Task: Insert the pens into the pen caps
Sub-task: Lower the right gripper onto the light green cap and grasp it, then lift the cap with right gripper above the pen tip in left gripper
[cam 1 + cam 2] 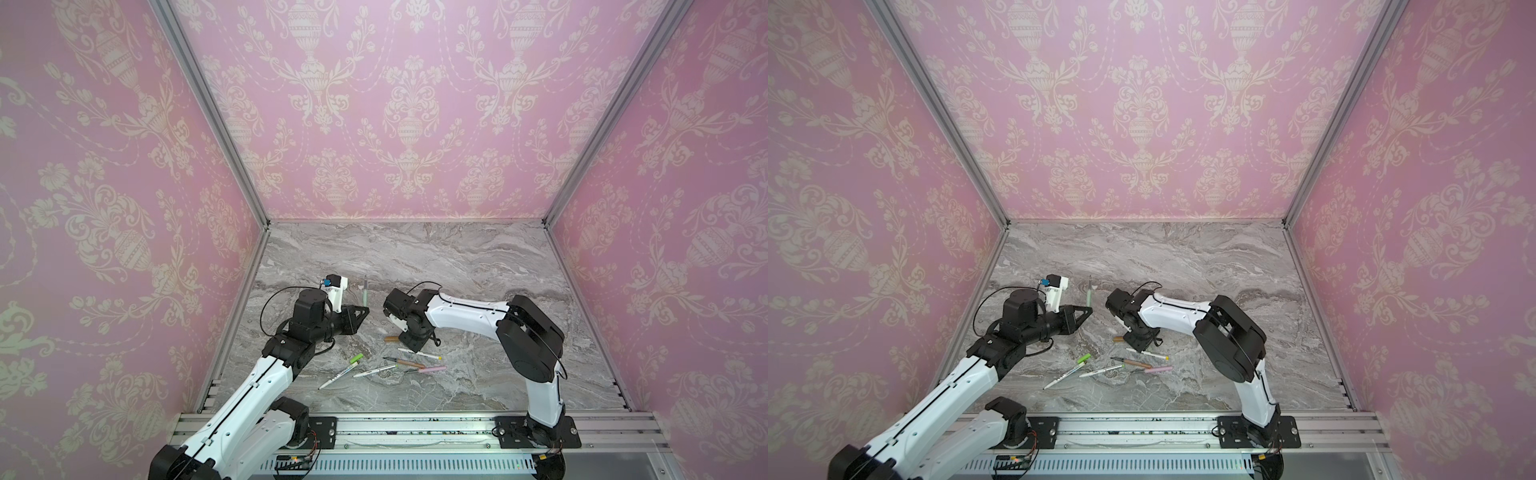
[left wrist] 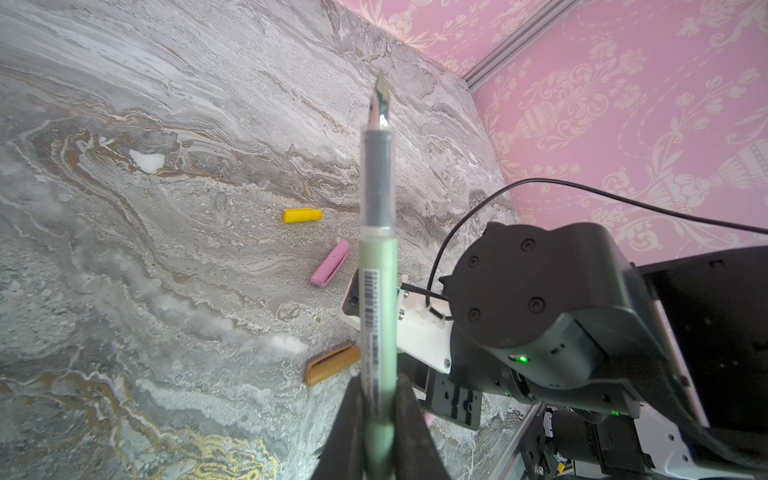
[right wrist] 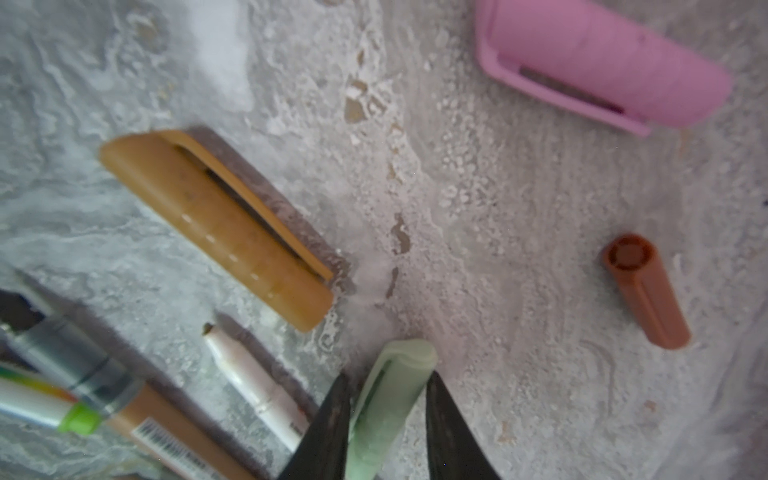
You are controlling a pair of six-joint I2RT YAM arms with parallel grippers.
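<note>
**Left hand clamped on sage-green pen**

It held the pen aloft near the tan cap. Right hand straddled the sage green cap just beside it on the tabletop; gripping or not, I couldn't tell.

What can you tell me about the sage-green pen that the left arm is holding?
The sage-green pen is slim and plastic-looking: a green barrel with a barcode strip, a translucent grey grip section, and a dark, shiny pointed tip, uncapped. The left hand is shut on the barrel's rear part, holding it clear of the marble table; only its fingers touch it. In a top view the sage-green pen lies crosswise to the hand, tip toward the back wall.
</note>
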